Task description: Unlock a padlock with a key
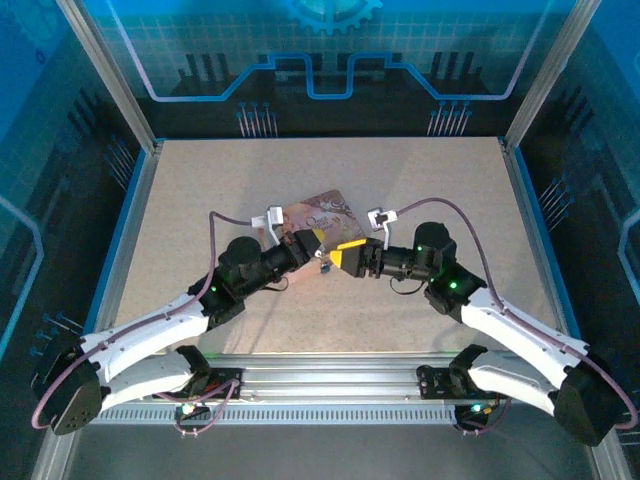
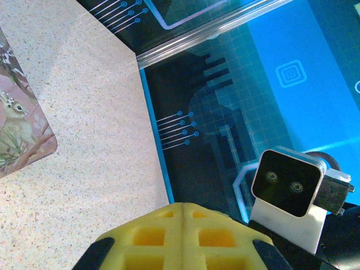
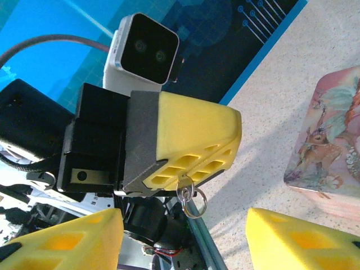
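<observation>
Yellow fingers point(image 2: 152, 239) of the left gripper point(image 1: 314, 243) are pressed fully together. Under their tips hangs a small metal loop, which I take for the key point(image 3: 183, 181), with one silvery ring point(image 3: 194, 201) through it. I think it is held off the table point(image 1: 200, 200) so the other arm can reach it. At 5 o'clock from this gripper is one tiny bluish speck, maybe the padlock point(image 1: 325, 264); I cannot tell surely. At 3 o'clock the right gripper point(image 1: 346, 256) faces it, spread wide and empty. One pink box point(image 1: 328, 212) lies at 12 o'clock. Two grippers in all.
</observation>
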Tool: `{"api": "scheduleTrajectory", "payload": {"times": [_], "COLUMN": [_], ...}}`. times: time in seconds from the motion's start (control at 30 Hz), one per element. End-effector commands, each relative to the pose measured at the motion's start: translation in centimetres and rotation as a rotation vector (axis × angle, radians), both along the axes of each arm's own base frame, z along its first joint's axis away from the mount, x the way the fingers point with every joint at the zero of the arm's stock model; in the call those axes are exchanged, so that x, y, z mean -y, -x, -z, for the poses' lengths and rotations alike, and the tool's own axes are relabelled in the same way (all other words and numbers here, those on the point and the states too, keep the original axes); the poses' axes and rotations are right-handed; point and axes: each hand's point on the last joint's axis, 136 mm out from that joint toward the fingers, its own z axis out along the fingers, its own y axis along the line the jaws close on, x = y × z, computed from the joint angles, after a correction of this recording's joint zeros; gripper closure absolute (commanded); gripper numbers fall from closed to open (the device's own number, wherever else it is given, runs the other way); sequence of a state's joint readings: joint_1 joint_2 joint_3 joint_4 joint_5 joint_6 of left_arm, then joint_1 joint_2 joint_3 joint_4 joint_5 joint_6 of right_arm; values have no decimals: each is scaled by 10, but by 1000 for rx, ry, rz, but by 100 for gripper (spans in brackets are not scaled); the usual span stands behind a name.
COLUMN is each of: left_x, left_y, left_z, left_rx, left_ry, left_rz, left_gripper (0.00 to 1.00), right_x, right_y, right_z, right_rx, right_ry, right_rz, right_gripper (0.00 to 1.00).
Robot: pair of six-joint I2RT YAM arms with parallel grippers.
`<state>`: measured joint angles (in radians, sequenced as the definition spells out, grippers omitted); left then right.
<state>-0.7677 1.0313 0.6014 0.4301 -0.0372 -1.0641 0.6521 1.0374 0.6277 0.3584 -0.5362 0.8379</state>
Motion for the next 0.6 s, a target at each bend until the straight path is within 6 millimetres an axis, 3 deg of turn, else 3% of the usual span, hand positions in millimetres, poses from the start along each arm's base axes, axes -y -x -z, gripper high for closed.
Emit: {"api": "scheduleTrajectory", "payload": {"times": [0.0,0.57], "left_x": [-1,1], "left_y": [1,1], "left_z": [-6,-3], "left_rx": [43,33], "left_ry": [-9,4], "left_rz": [0,8], "left_gripper": [100,100], "right_x": [-10,-30], "right_y": [5,7], "right_z": [-10,-13], "right_rx": [15,8], "right_ry": [-33,-39], "right_rz": [-44,-91], "right_gripper": [42,67]}}
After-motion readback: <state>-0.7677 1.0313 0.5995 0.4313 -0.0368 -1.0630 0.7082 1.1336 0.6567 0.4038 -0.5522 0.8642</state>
